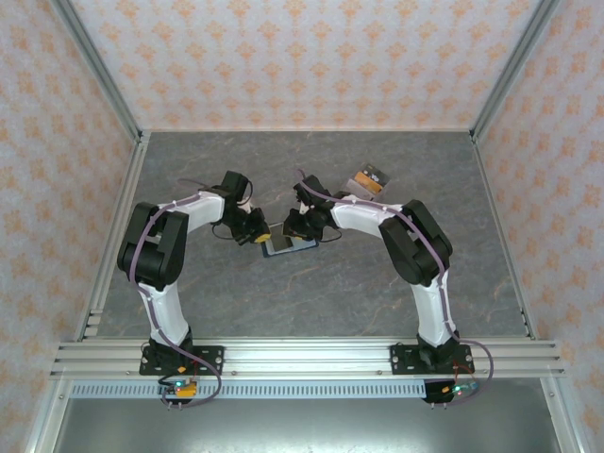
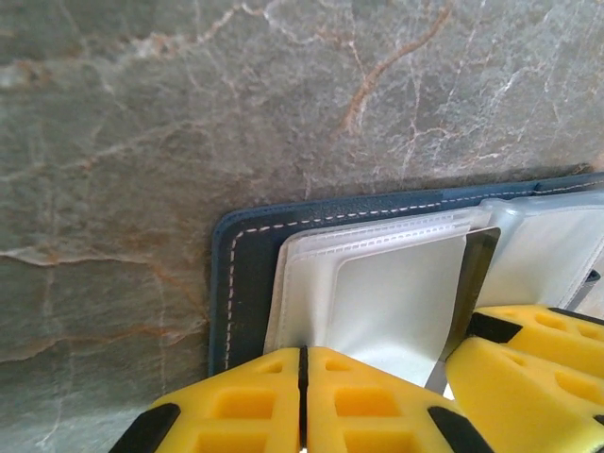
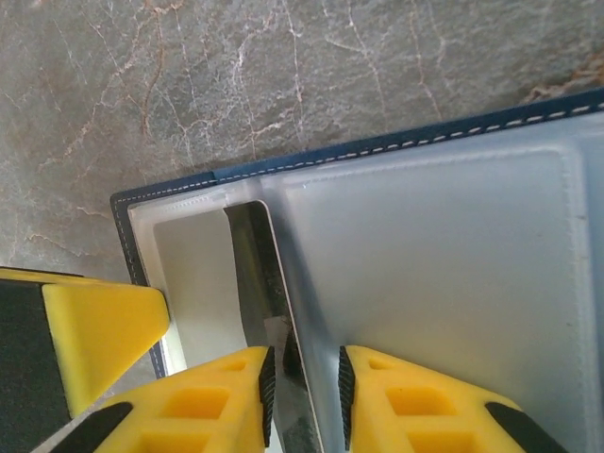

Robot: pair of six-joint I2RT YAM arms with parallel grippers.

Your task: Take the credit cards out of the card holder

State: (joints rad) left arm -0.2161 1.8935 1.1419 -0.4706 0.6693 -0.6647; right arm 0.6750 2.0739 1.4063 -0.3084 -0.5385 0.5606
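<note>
Right gripper (image 3: 304, 360): jaws narrow, not clamped, astride clear leaf (image 3: 260, 255) in card holder (image 3: 377, 151). Left gripper (image 2: 302, 368): jaws closed together at clear pocket (image 2: 377, 293).

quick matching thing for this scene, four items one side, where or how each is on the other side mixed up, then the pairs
1 card holder
2 loose credit cards
3 left gripper
4 right gripper

a jaws pressed shut
b jaws slightly apart, a thin leaf between them
c lying open between the two grippers
d on the table, farther back on the right

Pairs: 1-c, 2-d, 3-a, 4-b
</note>
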